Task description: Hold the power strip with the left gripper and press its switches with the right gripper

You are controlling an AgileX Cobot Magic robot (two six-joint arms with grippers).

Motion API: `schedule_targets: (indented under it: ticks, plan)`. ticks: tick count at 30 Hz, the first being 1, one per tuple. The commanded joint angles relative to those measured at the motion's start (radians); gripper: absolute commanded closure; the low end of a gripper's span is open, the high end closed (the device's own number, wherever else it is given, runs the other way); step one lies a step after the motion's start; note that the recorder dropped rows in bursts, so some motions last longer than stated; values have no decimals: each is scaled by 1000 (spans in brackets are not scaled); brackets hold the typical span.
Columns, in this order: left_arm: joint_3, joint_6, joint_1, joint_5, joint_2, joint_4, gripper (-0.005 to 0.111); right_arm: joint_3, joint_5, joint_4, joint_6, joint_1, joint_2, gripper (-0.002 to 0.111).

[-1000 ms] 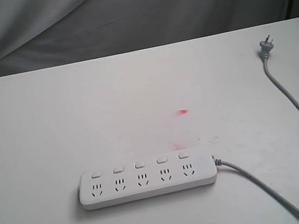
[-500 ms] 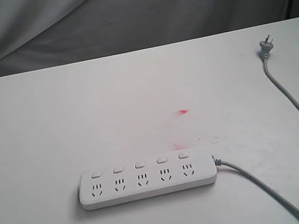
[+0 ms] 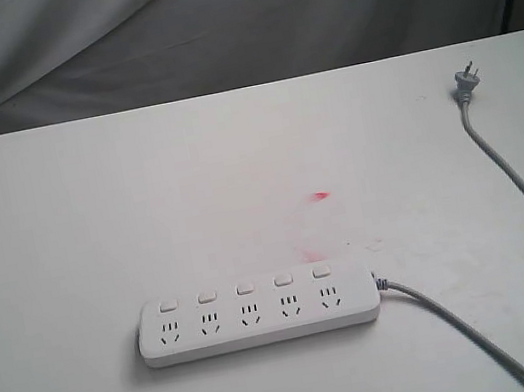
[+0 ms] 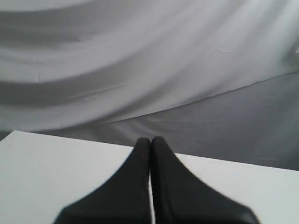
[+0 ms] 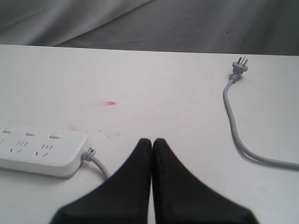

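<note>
1. Exterior view gives you the power strip (image 3: 258, 313) lying flat on the white surface (image 3: 140, 197), in the lower centre of the frame with its length running across. Neither arm shows in that picture.
2. Its five switches (image 3: 245, 287) sit in a row along the strip's upper edge in the frame. You cannot read from these pictures whether any of them is on.
3. The grey cable (image 3: 458, 329) leaves the strip's right end and runs off toward the lower right. The plug (image 3: 466, 79) lies loose at the upper right, well apart from the strip.
4. Your left gripper (image 4: 150, 144) has its jaws together with nothing between them. It faces the grey cloth (image 4: 140, 70) beyond the surface, and the strip does not appear in its view.
5. Your right gripper (image 5: 152, 142) also has its jaws together and empty. The strip's cable end lies near but clear of the tips.
6. By my judgement nothing is done yet: the strip is unheld and every switch is untouched. You have the hold and then all five presses left.
</note>
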Motion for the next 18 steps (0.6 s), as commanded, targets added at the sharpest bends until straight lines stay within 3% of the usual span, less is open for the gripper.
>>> schedule_targets:
  ticks: [1,5,9,18]
  plan:
    - [-151,-6,-4,-10,135,3,106,4,-1,-3,0,-8,-6,108]
    - [-322,-4,-4,-10,252,3,106,4,-1,-3,0,-8,-6,108]
    - [-416,-4,-4,-10,335,3,106,4,-1,-3,0,-8,-6,108]
    - [-437,-6,-4,-13,420,3,106,4,-1,-3,0,-8,-6,108]
